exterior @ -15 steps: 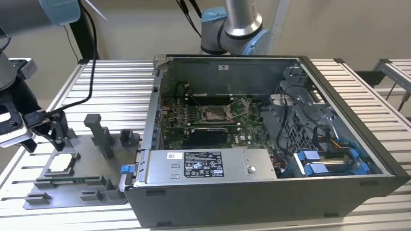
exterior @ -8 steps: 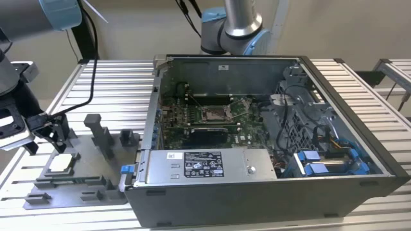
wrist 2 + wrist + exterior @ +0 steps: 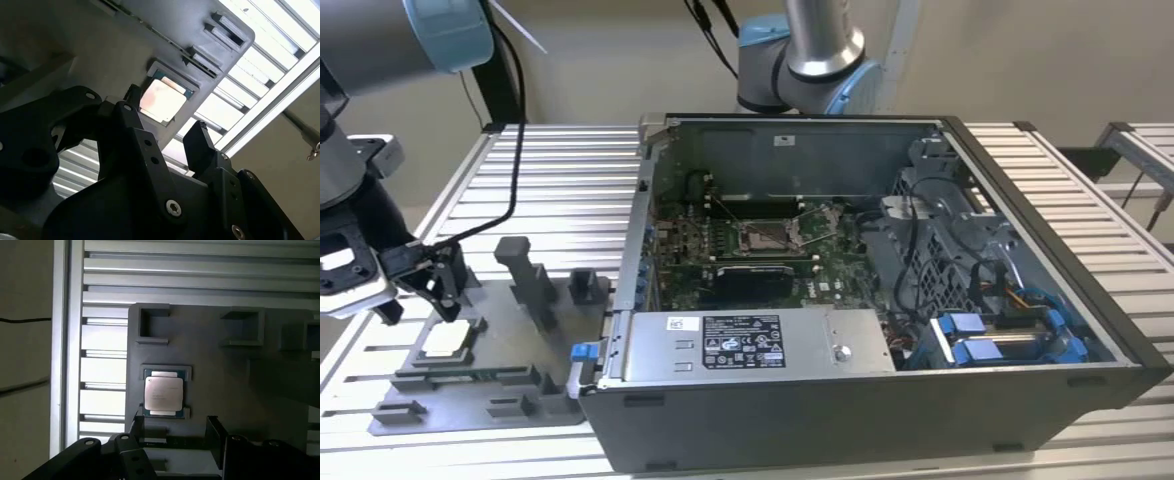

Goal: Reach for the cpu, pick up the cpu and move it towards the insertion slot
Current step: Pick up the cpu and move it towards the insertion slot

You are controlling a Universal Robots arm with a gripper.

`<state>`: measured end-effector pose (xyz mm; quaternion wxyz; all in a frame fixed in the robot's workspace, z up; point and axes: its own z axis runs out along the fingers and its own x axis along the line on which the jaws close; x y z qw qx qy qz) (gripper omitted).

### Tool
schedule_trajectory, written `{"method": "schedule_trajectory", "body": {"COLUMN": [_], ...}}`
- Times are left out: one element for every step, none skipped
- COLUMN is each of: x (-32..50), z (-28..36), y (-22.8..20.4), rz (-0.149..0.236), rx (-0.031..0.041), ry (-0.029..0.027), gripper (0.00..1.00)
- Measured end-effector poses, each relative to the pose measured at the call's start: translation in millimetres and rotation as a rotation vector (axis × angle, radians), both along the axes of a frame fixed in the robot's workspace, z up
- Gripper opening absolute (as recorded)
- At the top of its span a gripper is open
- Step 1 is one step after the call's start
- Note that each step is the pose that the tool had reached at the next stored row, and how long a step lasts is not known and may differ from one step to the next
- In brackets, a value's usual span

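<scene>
Now you are reaching: the pincer [image 3: 175, 432], spread and empty, is hovering near the chip [image 3: 163, 394]; gripping calls for straddling it.

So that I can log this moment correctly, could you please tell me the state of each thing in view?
cpu: lying flat in its recess on the grey fixture, not gripped.
gripper: open, close to the cpu, holding nothing.
insertion slot: dark centre showing, looks empty.
computer case: lying on its side, open on top.
</scene>
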<state>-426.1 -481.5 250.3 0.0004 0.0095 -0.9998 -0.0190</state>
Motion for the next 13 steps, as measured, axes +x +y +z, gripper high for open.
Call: {"method": "schedule_trajectory", "body": {"x": [0.0, 0.0, 0.0, 0.0, 0.0, 0.0, 0.0, 0.0, 0.0, 0.0, 0.0, 0.0, 0.0], "z": [-0.8, -1.6, -2.3, -3.2, -3.9, -4.6, -5.2, -5.9, -6.5, -7.1, -7.7, -8.4, -9.1], "y": [0.0, 0.0, 0.0, 0.1, 0.1, 0.1, 0.1, 0.1, 0.1, 0.1, 0.1, 0.1, 0.1], "rz": [0.000, 0.000, 0.000, 0.000, 0.000, 0.000, 0.000, 0.000, 0.000, 0.000, 0.000, 0.000, 0.000], "rx": [0.0000, 0.0000, 0.0000, 0.0000, 0.0000, -0.0001, 0.0000, 0.0000, -0.0001, 0.0000, 0.0000, 0.0000, 0.0000], "ry": [0.0000, 0.0000, 0.0000, 0.0000, 0.0000, 0.0000, 0.0000, 0.0001, 0.0001, 0.0000, 0.0001, 0.0000, 0.0001], "gripper": [1.00, 1.00, 1.00, 1.00, 1.00, 1.00, 1.00, 1.00, 1.00, 1.00, 1.00, 1.00, 1.00]}}
